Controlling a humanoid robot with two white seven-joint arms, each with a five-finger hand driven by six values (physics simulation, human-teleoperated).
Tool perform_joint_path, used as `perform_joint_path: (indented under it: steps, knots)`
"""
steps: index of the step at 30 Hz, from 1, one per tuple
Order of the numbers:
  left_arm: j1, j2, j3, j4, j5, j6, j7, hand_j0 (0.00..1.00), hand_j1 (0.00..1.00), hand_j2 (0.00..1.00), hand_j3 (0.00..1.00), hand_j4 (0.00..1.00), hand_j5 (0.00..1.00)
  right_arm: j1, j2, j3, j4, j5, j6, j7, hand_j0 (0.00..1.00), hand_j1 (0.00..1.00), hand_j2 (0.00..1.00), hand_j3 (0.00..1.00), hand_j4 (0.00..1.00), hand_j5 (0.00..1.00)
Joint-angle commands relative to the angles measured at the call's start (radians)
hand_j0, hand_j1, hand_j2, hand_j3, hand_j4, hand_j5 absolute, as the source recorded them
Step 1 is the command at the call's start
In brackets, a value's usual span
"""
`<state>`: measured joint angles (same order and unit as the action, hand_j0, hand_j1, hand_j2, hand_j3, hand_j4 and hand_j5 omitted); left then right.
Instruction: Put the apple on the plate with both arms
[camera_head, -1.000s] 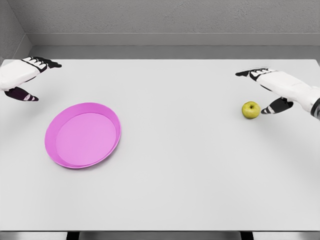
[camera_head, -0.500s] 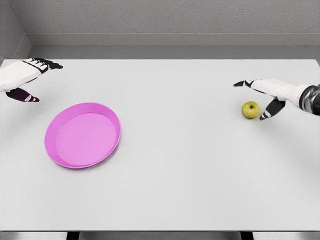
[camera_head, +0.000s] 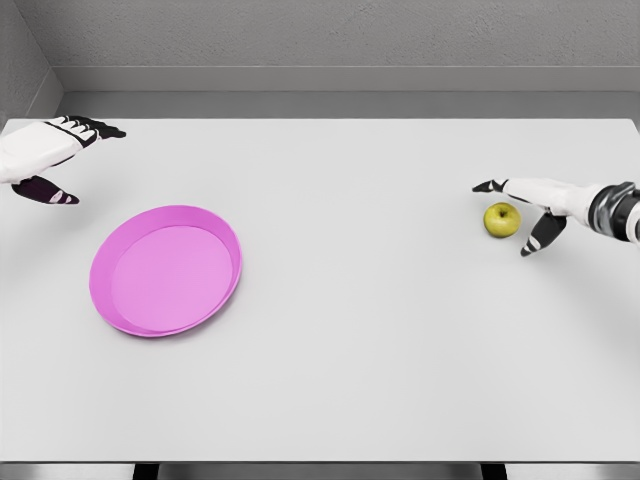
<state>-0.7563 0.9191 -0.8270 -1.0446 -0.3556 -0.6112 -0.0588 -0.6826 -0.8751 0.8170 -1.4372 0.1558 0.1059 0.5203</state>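
Note:
A yellow-green apple (camera_head: 502, 219) rests on the white table at the right. My right hand (camera_head: 512, 213) is low around it, fingers spread: the upper fingertips (camera_head: 487, 186) reach past its far side and the thumb sits at its near right. It looks close to the apple but does not grip it. The pink plate (camera_head: 166, 270) lies on the table at the left. My left hand (camera_head: 62, 158) hovers open at the far left edge, up and left of the plate.
The white table (camera_head: 360, 330) spans the view, with its front edge along the bottom. A grey wall runs behind its far edge.
My right hand has lowered and flattened, its fingers settling closer around the apple. The left hand, the apple and the plate have not moved.

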Motion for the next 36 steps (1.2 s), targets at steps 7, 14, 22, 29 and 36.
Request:
perform_joint_path:
  steps: [7,14,22,29,36]
  knots:
    - [0.000,0.001,0.003,-0.002,0.007,0.000,0.001,1.00,1.00,1.00,1.00,1.00,1.00,-0.006,0.002,0.030,0.004,-0.001,0.000,0.000,0.86,0.86,0.86,0.86,0.86,0.86]
    - [0.000,0.003,0.003,-0.003,0.007,0.000,0.001,1.00,1.00,1.00,1.00,1.00,1.00,-0.003,0.002,0.031,0.006,0.001,0.000,0.001,0.59,0.59,0.59,0.59,0.59,0.59]
    - [0.002,0.003,0.005,-0.003,0.007,0.000,0.001,1.00,1.00,1.00,1.00,1.00,1.00,-0.003,0.002,0.033,0.004,0.001,-0.002,0.001,0.46,0.46,0.46,0.46,0.46,0.46]
    - [0.002,0.003,0.006,-0.003,0.007,0.000,0.001,1.00,1.00,1.00,1.00,1.00,1.00,-0.017,0.002,0.031,-0.005,0.004,-0.003,0.001,0.45,0.45,0.45,0.45,0.45,0.45]
    - [0.002,0.003,0.006,-0.003,0.007,0.000,0.001,1.00,1.00,1.00,1.00,1.00,1.00,-0.032,0.002,0.030,-0.017,0.004,-0.008,0.001,0.43,0.43,0.43,0.43,0.43,0.43]
